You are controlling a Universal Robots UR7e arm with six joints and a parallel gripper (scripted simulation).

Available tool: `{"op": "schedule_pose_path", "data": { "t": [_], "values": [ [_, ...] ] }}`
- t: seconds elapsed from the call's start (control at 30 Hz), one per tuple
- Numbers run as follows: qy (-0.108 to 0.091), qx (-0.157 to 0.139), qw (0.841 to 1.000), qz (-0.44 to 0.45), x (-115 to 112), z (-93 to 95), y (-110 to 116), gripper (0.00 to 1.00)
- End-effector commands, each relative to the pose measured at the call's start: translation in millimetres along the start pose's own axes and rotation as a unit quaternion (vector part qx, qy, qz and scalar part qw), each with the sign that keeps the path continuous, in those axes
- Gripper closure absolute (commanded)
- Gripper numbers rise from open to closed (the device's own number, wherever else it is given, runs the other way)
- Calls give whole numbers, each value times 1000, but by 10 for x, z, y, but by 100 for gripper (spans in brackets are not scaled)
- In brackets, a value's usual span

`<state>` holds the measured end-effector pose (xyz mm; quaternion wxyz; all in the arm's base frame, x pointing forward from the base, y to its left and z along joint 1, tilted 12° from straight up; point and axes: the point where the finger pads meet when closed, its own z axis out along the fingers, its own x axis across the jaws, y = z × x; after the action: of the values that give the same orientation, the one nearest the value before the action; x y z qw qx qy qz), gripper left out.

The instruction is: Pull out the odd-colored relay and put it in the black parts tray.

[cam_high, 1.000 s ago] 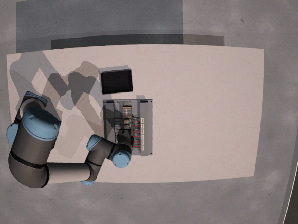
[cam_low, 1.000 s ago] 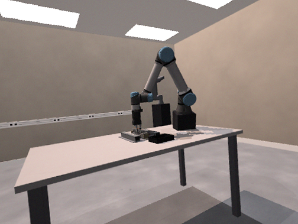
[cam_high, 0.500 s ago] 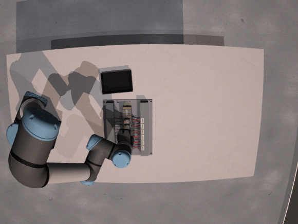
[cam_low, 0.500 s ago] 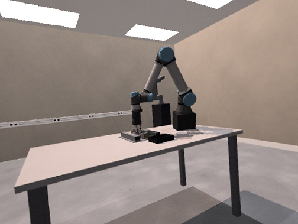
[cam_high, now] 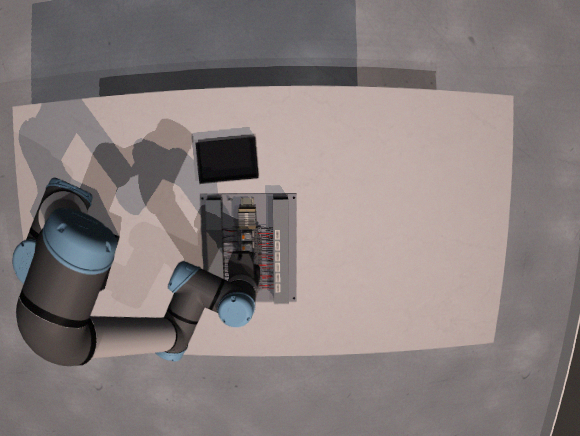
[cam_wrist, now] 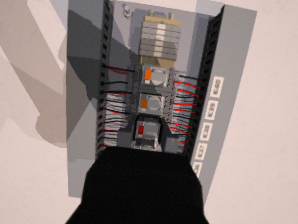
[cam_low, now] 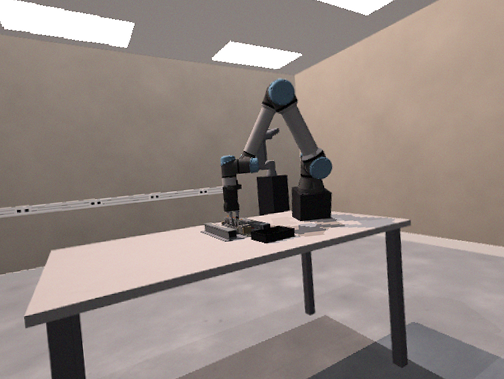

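Note:
The relay panel (cam_high: 293, 240) (cam_low: 218, 231) (cam_wrist: 237, 47) appears to lie flat on the table. The relay with the red button (cam_wrist: 141, 130) sits in the panel's row. Two relays with orange buttons are beside it in the row, a nearer one (cam_wrist: 153, 104) and a farther one (cam_wrist: 157, 76). My gripper (cam_wrist: 147, 123) (cam_low: 234, 218) points down and is shut on the red-button relay, one finger on each side. The relays behind it are hidden by the gripper body. The black parts tray (cam_high: 228, 180) (cam_low: 273, 236) is empty and stands just beyond the panel's terminal-block end.
Grey wire ducts, a left one (cam_high: 212, 225) and a right one (cam_high: 281, 210), flank the relays, with red and black wires running between. A terminal block (cam_wrist: 160, 40) (cam_high: 246, 218) stands in the row on the tray side. The white table's front edge (cam_low: 221, 270) shows in the exterior view.

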<state>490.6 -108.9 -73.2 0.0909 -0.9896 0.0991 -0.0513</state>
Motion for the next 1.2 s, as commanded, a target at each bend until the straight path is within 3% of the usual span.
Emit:
{"op": "schedule_pose_path", "data": {
  "t": [0.0,0.7,1.17],
  "values": [
    [-1,1,1000,0,-13,14,-18,100],
    [-2,1,1000,0,-13,13,-18,100],
    [-27,1,1000,-1,-6,-7,-18,100]
  ]
}}
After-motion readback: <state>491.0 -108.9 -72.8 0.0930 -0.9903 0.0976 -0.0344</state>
